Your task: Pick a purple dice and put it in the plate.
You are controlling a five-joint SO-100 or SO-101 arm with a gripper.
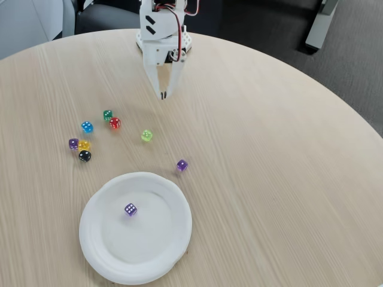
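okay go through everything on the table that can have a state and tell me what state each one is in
gripper: shut, holding nothing, raised over the table
purple dice: lying in the plate
plate: upright on the table, holding one die
second purple die: on the table, just outside the plate's rim
third purple die: on the table, clustered with other dice

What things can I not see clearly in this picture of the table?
- Gripper: the arm above it is cut off by the top edge.
- Purple die on the left: its pips are too small to count.
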